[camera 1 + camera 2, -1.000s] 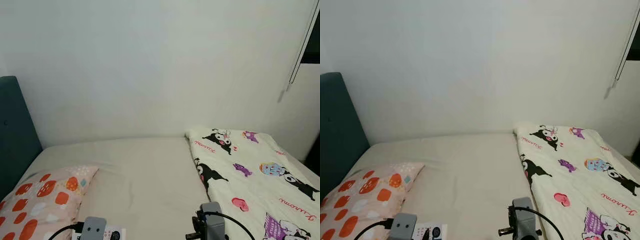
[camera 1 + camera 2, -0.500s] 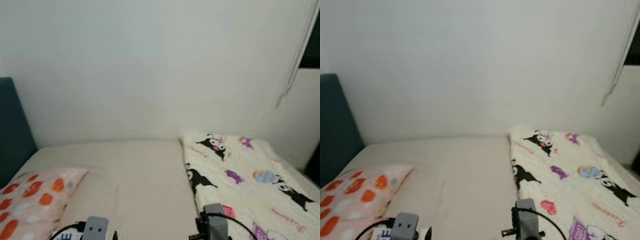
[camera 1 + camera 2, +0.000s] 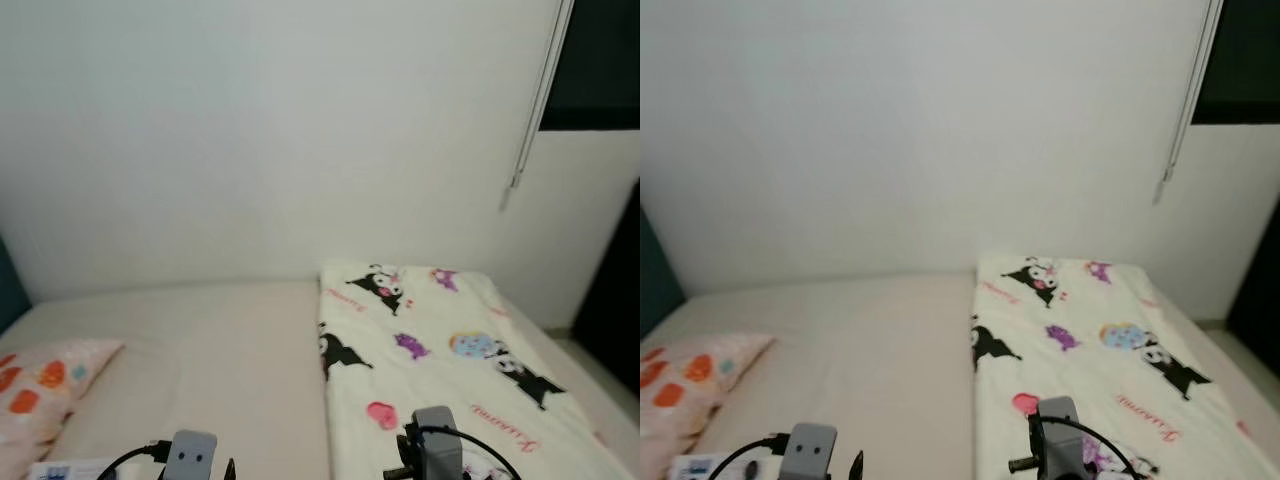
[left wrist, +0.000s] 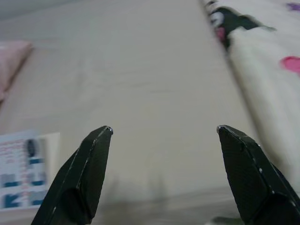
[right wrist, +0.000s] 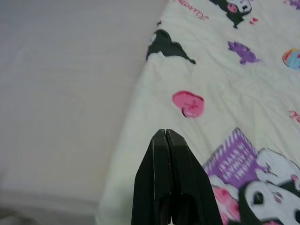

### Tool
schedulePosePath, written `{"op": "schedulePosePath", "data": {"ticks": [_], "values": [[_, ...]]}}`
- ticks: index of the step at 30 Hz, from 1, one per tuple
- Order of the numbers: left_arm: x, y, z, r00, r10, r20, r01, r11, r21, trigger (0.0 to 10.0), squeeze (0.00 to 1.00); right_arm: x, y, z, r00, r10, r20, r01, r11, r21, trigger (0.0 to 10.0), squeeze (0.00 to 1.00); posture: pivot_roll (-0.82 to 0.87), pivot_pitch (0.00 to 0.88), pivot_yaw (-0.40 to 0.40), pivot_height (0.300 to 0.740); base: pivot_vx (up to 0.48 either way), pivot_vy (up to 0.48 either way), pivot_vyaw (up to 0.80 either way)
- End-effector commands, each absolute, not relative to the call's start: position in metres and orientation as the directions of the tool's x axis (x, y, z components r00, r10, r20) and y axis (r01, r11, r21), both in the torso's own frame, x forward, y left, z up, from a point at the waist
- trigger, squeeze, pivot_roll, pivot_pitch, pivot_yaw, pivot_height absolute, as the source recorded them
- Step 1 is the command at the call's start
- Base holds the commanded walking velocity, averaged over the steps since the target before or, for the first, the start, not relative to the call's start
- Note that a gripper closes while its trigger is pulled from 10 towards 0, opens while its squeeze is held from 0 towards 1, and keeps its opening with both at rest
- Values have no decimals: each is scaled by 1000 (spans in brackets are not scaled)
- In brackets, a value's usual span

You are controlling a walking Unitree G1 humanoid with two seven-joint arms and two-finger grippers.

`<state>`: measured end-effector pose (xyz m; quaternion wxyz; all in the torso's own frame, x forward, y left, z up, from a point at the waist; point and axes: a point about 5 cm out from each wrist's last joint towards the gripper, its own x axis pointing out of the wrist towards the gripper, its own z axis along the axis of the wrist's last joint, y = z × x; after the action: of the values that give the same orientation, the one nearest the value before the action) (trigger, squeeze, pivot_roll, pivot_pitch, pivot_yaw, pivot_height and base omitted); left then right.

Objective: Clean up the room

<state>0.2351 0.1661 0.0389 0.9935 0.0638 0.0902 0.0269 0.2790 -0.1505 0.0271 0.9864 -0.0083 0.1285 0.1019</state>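
Facing a bed set against a plain white wall, the robot holds both arms low at the near edge of the mattress. A folded cartoon-print blanket lies along the right part of the bed, its long edge running away toward the wall. An orange-spotted pillow rests on the opposite side of the bed from the blanket, and a small printed card or leaflet lies flat on the bare sheet near the pillow; its print is too blurred to read.

The left gripper hovers over the bare sheet between the leaflet and the blanket, its two black fingers spread wide and empty. The right gripper hangs over the blanket's near corner, its fingers pressed together with nothing between them.

As a judgement, the loose leaflet looks the likeliest thing to tidy, and it sits off to the side of the left gripper, not between the fingers. Closing from this position would pinch only air. A flat paper on soft bedding may also slide or crumple when the fingertips press down, and the mattress gives way underneath. The closed right fingers could snag and drag the blanket's folded edge if that arm dips.
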Motion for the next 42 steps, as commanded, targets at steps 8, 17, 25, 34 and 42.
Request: {"op": "schedulePosePath", "data": {"ticks": [8, 17, 25, 34, 42], "values": [[234, 164, 38, 982, 52, -182, -28, 991, 133, 10000, 0, 279, -154, 27, 946, 192, -260, -196, 980, 9, 10000, 0, -68, 78, -38, 740, 0, -428, 0], [235, 163, 39, 982, 48, -182, -24, 991, 134, 10000, 0, 279, -152, 28, 945, 201, -258, -202, 979, 20, 10000, 0, -69, 88, -34, 740, 0, -427, 0], [235, 163, 40, 982, 45, -182, -20, 991, 136, 10000, 0, 277, -152, 26, 943, 200, -265, -201, 979, 24, 10000, 0, -65, 93, -35, 740, 0, -428, 0], [234, 163, 40, 982, 42, -183, -17, 991, 136, 10000, 0, 276, -150, 27, 939, 214, -269, -221, 975, 4, 10000, 0, -65, 97, -33, 740, 0, -428, 0], [233, 164, 40, 982, 40, -185, -14, 990, 137, 10000, 0, 276, -149, 26, 938, 214, -273, -221, 975, 4, 10000, 0, -63, 103, -30, 740, 0, -428, 184]]}}
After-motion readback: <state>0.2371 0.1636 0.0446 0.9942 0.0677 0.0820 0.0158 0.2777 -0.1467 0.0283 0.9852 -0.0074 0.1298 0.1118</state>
